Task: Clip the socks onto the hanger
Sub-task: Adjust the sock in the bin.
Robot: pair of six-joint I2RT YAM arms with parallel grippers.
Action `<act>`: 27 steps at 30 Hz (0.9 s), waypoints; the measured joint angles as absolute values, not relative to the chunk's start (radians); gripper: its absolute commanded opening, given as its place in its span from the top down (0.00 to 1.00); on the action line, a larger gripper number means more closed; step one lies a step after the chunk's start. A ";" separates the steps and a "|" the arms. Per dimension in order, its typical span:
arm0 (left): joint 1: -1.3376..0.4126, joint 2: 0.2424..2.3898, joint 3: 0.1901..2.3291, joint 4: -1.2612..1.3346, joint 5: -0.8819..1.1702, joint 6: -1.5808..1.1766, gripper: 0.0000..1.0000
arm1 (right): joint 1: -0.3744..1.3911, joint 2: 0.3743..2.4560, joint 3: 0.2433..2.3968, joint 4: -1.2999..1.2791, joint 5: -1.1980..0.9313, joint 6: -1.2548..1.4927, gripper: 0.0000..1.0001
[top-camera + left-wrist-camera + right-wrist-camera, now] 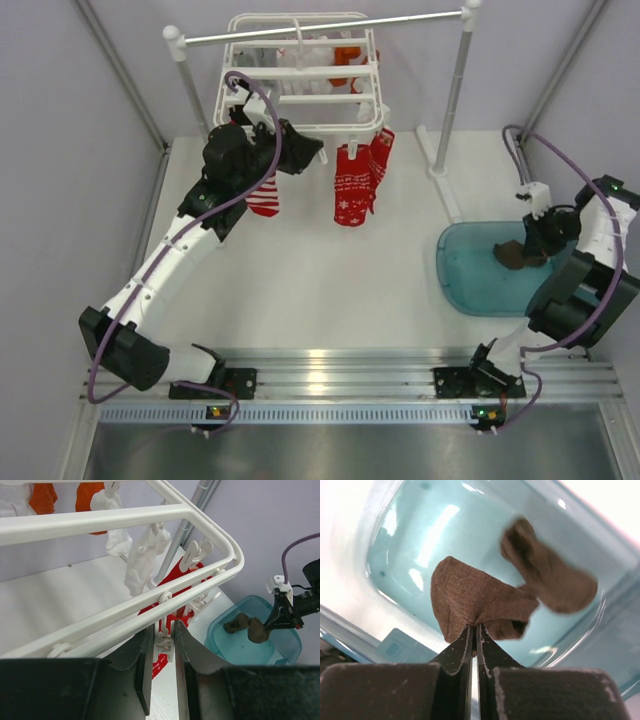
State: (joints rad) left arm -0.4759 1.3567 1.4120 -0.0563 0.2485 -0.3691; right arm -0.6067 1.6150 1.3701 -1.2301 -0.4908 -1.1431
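Hanger (300,72), white frame, up at the back of the table (300,280) under a grey rail (330,27). Hung from its front edge: a pair of red socks (355,180) with a white pattern, and just to their left a striped sock (263,196) in red and white. Further back on the frame, white socks (142,560) and orange socks (90,497).

Left gripper (163,630) raised to that front edge, jaws narrowed onto one dangling white clip (164,642), a finger close against each side of it. Red socks just behind the clip.

Right gripper (474,628) well apart from the hanger, over a blue tub (405,545) at the right of the table. Jaws together, pinching a fold of a brown sock (475,600). Second brown sock (550,580) just beside it in the tub.
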 measured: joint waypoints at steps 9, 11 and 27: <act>-0.473 1.355 1.407 -0.056 0.245 -0.367 1.00 | -0.302 1.471 1.217 -1.280 -0.459 -1.604 1.00; -0.472 1.355 1.406 -0.056 0.245 -0.367 1.00 | -0.285 1.439 1.130 -1.247 -0.428 -1.711 0.96; -0.472 1.355 1.404 -0.055 0.245 -0.366 1.00 | -0.365 1.453 1.208 -0.973 -0.414 -1.353 0.55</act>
